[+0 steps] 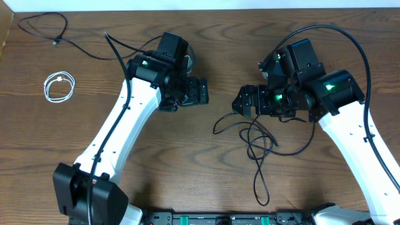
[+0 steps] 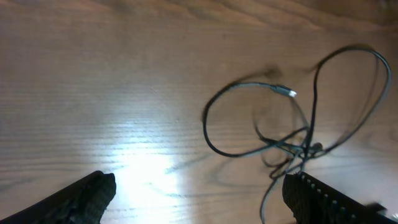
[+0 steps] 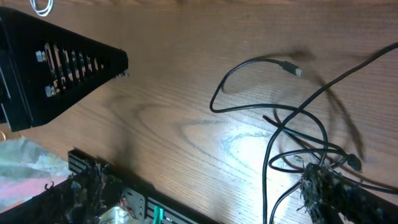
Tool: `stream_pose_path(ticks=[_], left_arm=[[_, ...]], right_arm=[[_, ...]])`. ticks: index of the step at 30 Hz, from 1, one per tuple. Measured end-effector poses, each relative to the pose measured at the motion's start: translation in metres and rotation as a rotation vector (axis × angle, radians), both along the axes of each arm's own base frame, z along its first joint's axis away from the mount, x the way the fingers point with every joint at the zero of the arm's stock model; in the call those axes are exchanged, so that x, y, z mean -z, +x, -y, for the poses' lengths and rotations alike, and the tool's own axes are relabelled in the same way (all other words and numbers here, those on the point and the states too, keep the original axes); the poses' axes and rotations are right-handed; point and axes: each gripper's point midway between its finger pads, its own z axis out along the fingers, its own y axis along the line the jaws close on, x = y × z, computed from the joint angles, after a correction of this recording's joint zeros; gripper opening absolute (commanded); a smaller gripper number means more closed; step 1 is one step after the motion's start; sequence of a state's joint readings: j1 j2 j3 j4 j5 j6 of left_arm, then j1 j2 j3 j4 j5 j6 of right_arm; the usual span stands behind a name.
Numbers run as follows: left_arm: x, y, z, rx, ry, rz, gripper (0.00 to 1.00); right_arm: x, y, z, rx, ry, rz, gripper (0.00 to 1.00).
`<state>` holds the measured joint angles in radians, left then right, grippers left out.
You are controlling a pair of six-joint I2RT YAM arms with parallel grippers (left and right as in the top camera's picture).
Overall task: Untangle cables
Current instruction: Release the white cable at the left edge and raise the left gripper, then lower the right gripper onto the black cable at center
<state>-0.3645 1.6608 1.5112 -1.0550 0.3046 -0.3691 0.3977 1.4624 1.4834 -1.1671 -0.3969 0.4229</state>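
A tangled black cable (image 1: 253, 134) lies on the wooden table between the two arms, and its tail runs toward the front edge. In the left wrist view its loops (image 2: 298, 143) and a small plug (image 2: 286, 92) lie ahead and to the right. My left gripper (image 1: 205, 92) (image 2: 199, 199) is open with only bare wood between its fingers. My right gripper (image 1: 238, 103) (image 3: 205, 193) is open too, and strands of the tangle (image 3: 298, 140) lie below its right finger (image 3: 329, 186). A short white cable (image 1: 59, 86) sits coiled at far left. Another black cable (image 1: 44, 28) lies loose at the back left.
The right arm's thick black cable (image 1: 350, 37) arches over the back right. A black mounting rail (image 1: 219, 219) runs along the table's front edge. In the right wrist view the left gripper (image 3: 62, 62) shows at upper left.
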Motion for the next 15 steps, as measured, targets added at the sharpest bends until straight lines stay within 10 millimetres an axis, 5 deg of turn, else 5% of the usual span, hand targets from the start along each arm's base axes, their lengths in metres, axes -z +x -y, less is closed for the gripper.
stream_pose_path(ticks=[12, 15], left_arm=[[0.003, 0.012, -0.036, -0.097, 0.049, 0.001, 0.91], [0.006, 0.002, -0.041, -0.101, 0.065, -0.046, 0.91]], right_arm=[[-0.002, 0.015, 0.003, 0.038, -0.02, 0.059, 0.99], [-0.002, 0.016, 0.004, 0.041, -0.026, 0.062, 0.99]])
